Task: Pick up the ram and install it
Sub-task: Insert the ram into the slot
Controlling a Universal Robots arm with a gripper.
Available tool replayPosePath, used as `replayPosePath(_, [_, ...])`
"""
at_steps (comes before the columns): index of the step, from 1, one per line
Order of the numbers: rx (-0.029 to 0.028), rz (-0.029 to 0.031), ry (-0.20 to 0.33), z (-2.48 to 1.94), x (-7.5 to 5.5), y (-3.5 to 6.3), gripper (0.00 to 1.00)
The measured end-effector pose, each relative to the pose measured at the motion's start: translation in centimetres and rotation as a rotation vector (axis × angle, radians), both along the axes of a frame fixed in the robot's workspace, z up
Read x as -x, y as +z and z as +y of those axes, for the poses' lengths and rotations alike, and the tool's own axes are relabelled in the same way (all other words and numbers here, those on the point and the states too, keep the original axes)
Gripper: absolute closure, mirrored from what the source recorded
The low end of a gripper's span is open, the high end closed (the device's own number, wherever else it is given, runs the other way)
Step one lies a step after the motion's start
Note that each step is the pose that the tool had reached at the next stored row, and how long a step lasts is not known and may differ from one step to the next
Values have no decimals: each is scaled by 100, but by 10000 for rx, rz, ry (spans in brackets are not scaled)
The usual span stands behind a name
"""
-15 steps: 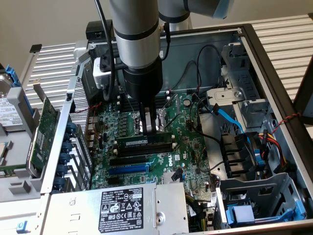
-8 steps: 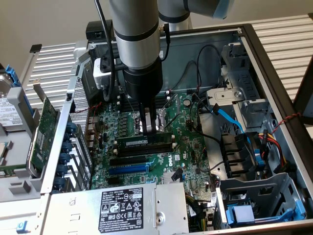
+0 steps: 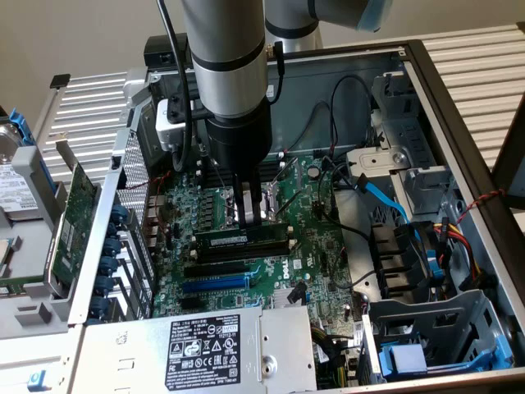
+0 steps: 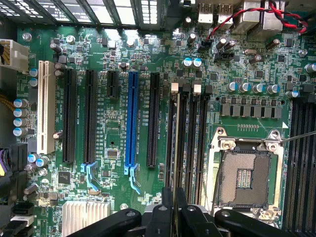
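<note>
The ram (image 3: pixel 242 239) is a narrow green stick with a white label strip. It stands upright on its long edge along the black memory slots (image 3: pixel 246 253) of the motherboard. My gripper (image 3: pixel 250 218) comes straight down on its top edge and is shut on it. In the wrist view the ram (image 4: pixel 174 148) shows edge-on as a thin line running away from my gripper (image 4: pixel 174 207). It lies over the memory slot farthest from the processor socket (image 4: pixel 245 177), beside the other slots (image 4: pixel 190 143). How deep it sits in the slot cannot be told.
A blue expansion slot (image 3: pixel 215 283) and black ones lie just beside the ram. A power supply (image 3: pixel 205 349) stands at the case front. A drive cage (image 3: pixel 435 328) and cables (image 3: pixel 385 197) are at the exterior view's right. A green expansion card (image 3: pixel 78 205) lies outside the case at its left.
</note>
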State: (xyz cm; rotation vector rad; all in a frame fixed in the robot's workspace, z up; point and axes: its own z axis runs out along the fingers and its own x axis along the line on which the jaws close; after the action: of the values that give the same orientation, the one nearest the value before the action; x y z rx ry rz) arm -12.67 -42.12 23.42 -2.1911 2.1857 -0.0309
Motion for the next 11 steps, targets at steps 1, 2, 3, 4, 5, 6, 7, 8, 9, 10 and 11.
replayPosePath(1, [-1, -1, 0, -1, 0, -2, 86])
replayPosePath(2, [0, 0, -2, -1, 1, -3, 86])
replayPosePath(3, [-1, -1, -3, -1, 1, -6, 86])
replayPosePath(4, [0, 0, -3, -1, 1, -6, 86])
replayPosePath(5, [-2, -2, -2, -3, 0, -8, 86])
replayPosePath(6, [-2, -2, -3, -6, 0, -9, 86])
replayPosePath(7, [-3, -2, -3, -9, 1, -9, 86])
replayPosePath(8, [-2, -1, -4, -10, 0, -10, 86])
replayPosePath(9, [-1, -1, -5, -10, 1, -11, 86])
replayPosePath(10, [0, 0, -7, -11, 1, -12, 86])
replayPosePath(11, [-2, -2, -8, -12, 0, -14, 86])
